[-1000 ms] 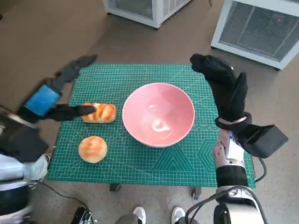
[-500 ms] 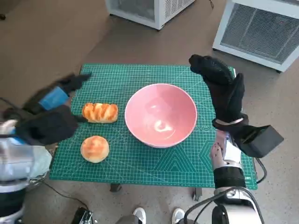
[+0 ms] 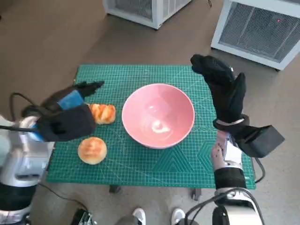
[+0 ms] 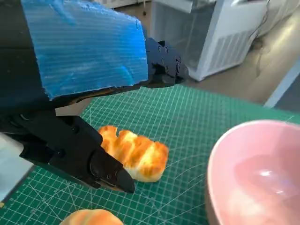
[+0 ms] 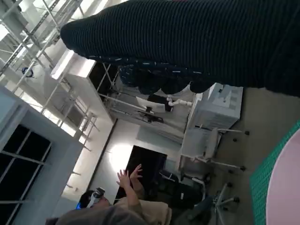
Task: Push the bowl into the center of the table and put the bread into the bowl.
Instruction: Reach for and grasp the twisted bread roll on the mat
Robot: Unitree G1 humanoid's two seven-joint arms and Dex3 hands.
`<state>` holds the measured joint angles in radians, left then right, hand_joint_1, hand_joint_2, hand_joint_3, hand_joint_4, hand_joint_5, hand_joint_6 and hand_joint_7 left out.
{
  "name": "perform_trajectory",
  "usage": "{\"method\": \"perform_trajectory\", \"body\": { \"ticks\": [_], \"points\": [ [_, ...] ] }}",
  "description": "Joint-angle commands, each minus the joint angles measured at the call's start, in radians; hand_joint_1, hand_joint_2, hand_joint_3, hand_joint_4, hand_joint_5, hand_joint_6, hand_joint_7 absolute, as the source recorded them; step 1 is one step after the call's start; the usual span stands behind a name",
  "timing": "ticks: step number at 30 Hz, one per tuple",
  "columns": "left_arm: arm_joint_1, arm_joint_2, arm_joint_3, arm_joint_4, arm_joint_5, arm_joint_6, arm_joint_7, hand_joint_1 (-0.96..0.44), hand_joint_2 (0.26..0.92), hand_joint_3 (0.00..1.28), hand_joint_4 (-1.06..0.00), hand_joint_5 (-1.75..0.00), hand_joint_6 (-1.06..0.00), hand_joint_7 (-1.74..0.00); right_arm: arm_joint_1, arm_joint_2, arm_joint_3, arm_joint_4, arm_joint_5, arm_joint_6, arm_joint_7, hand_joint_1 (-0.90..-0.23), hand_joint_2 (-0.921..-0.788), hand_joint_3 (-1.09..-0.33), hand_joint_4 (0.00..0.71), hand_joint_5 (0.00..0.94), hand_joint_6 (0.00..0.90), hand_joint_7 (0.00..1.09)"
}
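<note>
Fingers (image 4: 101,166) of left hand (image 3: 65,119) spread, holding nothing, poised over long bread (image 3: 102,113); right hand (image 3: 225,91) raised flat, empty, at bowl's 3 o'clock. Pink bowl (image 3: 158,115) near centre of green surface (image 3: 140,164); long bread at its 9 o'clock, round bun (image 3: 92,150) at 8. Best: lower straight, straddle loaf's middle, close gently to avoid crushing.

The upper part of the frame was filled by the right hand (image 5: 197,42) in its dark knitted glove. A pink curve of the bowl (image 5: 286,187) and a strip of green mat (image 5: 257,187) were seen at the lower right. A person (image 5: 117,211) with a raised hand was shown at the lower left, and white cabinets (image 5: 211,122) were seen beyond.
</note>
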<state>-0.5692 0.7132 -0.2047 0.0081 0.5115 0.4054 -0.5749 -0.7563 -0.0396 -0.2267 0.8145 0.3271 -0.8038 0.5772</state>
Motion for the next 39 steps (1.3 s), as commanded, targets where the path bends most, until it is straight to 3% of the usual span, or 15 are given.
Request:
{"method": "perform_trajectory", "body": {
  "ticks": [1, 23, 31, 33, 34, 35, 37, 39],
  "points": [
    [-0.05, -0.031, -0.055, 0.093, 0.046, 0.003, 0.018, 0.09, 0.725, 0.01, -0.09, 0.0, -0.29, -0.01, 0.029, 0.001, 0.006, 0.007, -0.007, 0.015, -0.012, -0.791, -0.921, -0.772, 0.269, 0.0, 0.122, 0.5],
    [-0.244, -0.156, -0.22, 0.629, 0.17, -0.085, 0.145, 0.18, 0.766, 0.04, -0.19, -0.02, -0.34, -0.02, 0.049, -0.002, 0.015, -0.016, -0.024, 0.018, -0.04, -0.763, -0.921, -0.785, 0.268, 0.0, 0.114, 0.51],
    [-0.289, -0.185, -0.264, 0.775, 0.205, -0.116, 0.208, 0.17, 0.762, 0.07, -0.41, -0.07, -0.47, -0.04, 0.059, -0.002, 0.021, -0.028, -0.025, 0.022, -0.05, -0.761, -0.921, -0.797, 0.268, 0.001, 0.115, 0.51],
    [-0.295, -0.188, -0.271, 0.8, 0.212, -0.129, 0.229, 0.16, 0.756, 0.09, -0.56, -0.27, -0.57, -0.04, 0.06, -0.002, 0.022, -0.03, -0.025, 0.023, -0.051, -0.761, -0.921, -0.799, 0.268, 0.001, 0.114, 0.51],
    [-0.297, -0.189, -0.274, 0.81, 0.214, -0.135, 0.238, 0.24, 0.783, 0.12, -0.63, -0.59, -0.65, -0.05, 0.06, -0.001, 0.023, -0.031, -0.025, 0.023, -0.052, -0.761, -0.921, -0.8, 0.268, 0.001, 0.114, 0.52],
    [-0.297, -0.187, -0.275, 0.814, 0.216, -0.144, 0.249, 0.29, 0.801, 0.14, -0.68, -0.79, -0.69, -0.06, 0.06, -0.001, 0.023, -0.031, -0.025, 0.023, -0.052, -0.761, -0.921, -0.801, 0.268, 0.001, 0.114, 0.52],
    [-0.294, -0.182, -0.275, 0.814, 0.215, -0.162, 0.265, 0.34, 0.823, 0.13, -0.72, -0.97, -0.77, -0.13, 0.06, 0.0, 0.024, -0.029, -0.024, 0.024, -0.053, -0.761, -0.921, -0.802, 0.268, 0.0, 0.114, 0.52],
    [-0.288, -0.173, -0.271, 0.804, 0.212, -0.177, 0.275, 0.18, 0.85, 0.12, -0.73, -1.13, -0.75, -0.5, 0.059, 0.0, 0.024, -0.027, -0.023, 0.024, -0.053, -0.761, -0.921, -0.802, 0.268, 0.0, 0.113, 0.52]
  ]
}}
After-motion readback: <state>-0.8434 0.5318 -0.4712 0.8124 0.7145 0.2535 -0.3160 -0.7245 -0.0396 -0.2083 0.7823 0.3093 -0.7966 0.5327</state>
